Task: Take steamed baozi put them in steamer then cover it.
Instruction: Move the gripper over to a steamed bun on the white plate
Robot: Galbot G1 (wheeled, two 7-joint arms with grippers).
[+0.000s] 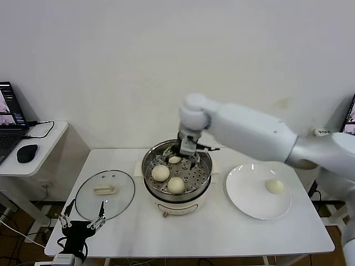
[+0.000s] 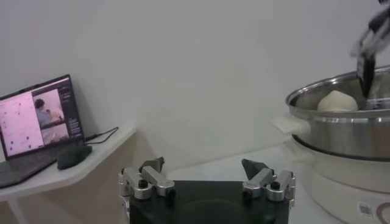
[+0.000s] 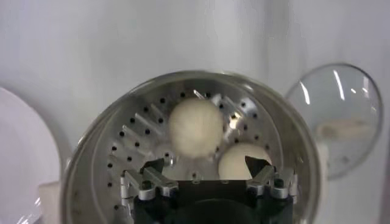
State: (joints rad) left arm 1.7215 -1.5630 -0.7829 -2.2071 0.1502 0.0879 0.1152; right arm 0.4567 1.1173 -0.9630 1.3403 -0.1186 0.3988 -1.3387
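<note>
- where the right arm reaches in over the far side of the steamer point(image 1: 176, 178), the right gripper point(image 1: 186, 155) hangs with its fingers spread wide, pinching nothing; the right wrist view shows its two fingertips point(image 3: 153, 165) apart above the perforated tray.
- three steamed baozi lie on the tray inside the steamer: one at the left point(image 1: 161, 173), one at the near side point(image 1: 176, 185), and a third point(image 1: 175, 159) at the far side just beside the gripper's fingers, apparently free of them.
- the fourth baozi point(image 1: 274, 186) sits on the white plate point(image 1: 247, 194) to the right of the steamer, toward the plate's right side.
- the buns are smooth, round and cream-white; the steamer is shiny steel on a white base.
- the cover point(image 1: 105, 194), clear glass with a cream handle, lies flat on the white table point(image 1: 194, 235) left of the steamer, apart from it.
- the left gripper point(image 1: 83, 221) is parked at the near left edge of the table, just near of the cover, fingers spread and empty.
- a laptop point(image 1: 8, 119) and mouse point(image 1: 26, 153) sit on a side desk at far left.
</note>
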